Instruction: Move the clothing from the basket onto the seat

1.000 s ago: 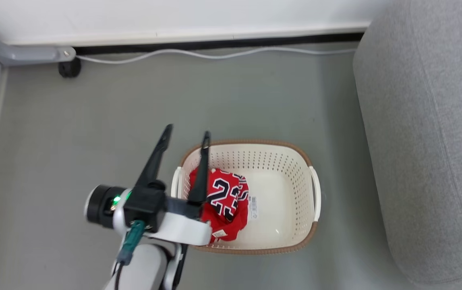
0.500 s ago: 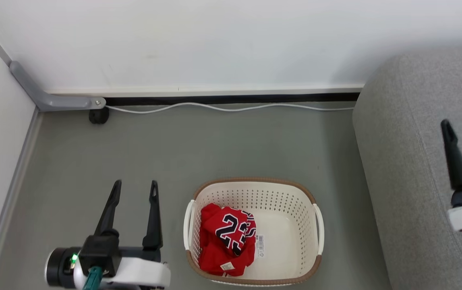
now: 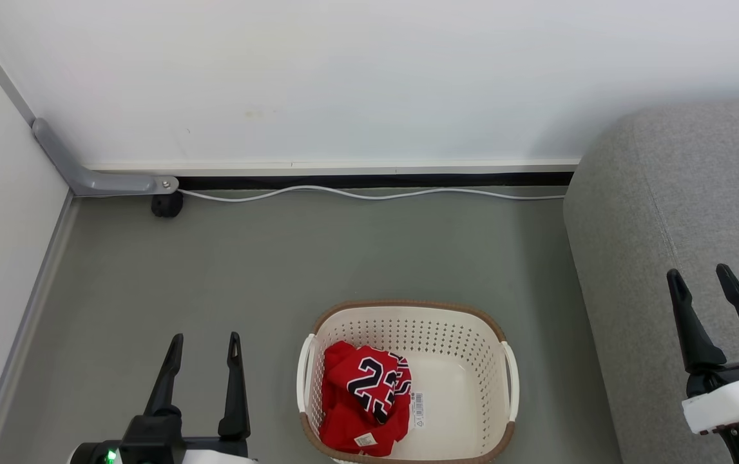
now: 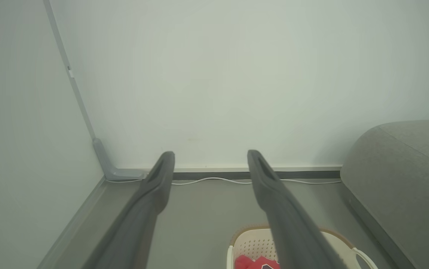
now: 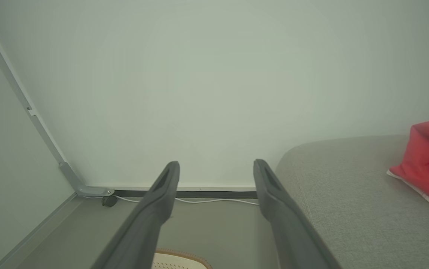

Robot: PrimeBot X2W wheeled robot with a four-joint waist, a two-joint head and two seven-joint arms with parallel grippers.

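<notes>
Inside the basket point(image 3: 408, 304), red clothing point(image 3: 363, 399), perhaps two pieces; left claw point(image 3: 207, 336), right claw point(image 3: 697, 270) spread.

Basket point(image 3: 466, 335) perforated plastic, woven-look rim; clothing point(image 3: 363, 399) soft cloth; seat point(image 3: 665, 219) matt woven fabric

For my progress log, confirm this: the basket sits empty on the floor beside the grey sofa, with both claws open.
Wrong on one count: the basket is not empty. The head view shows red clothing with a "23" lying in its left side. The rest holds: it sits on the floor beside the grey sofa, left claw and right claw both open.
</notes>
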